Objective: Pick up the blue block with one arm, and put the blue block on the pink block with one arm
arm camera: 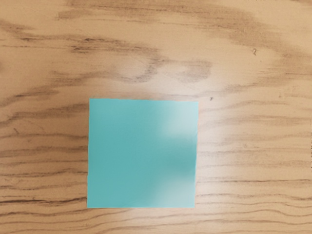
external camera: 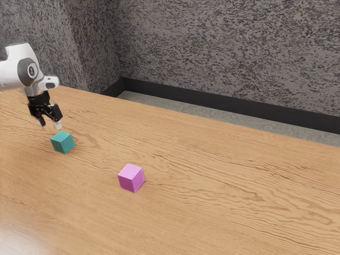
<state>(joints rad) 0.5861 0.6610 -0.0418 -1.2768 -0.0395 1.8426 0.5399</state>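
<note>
1. The blue block is a cube with equal sides, so no axis is the long one; it sits flat on the wooden table with one face straight up
2. In the exterior view one upright edge of it turns toward the camera, showing two side faces and the top
3. In the wrist view its top face is a square, with two edges running along the wood grain and two across it
4. Its colour is a plain blue-green, closer to teal, with no markings; the top is lighter than the sides, and a paler sheen crosses part of the top face
5. The gripper hangs just above the block, not touching it, jaws spread apart and pointing down
6. The block lies near the exterior view's left; the pink block, also flat on the table, stands apart from it toward the exterior view's right and nearer the camera
</note>
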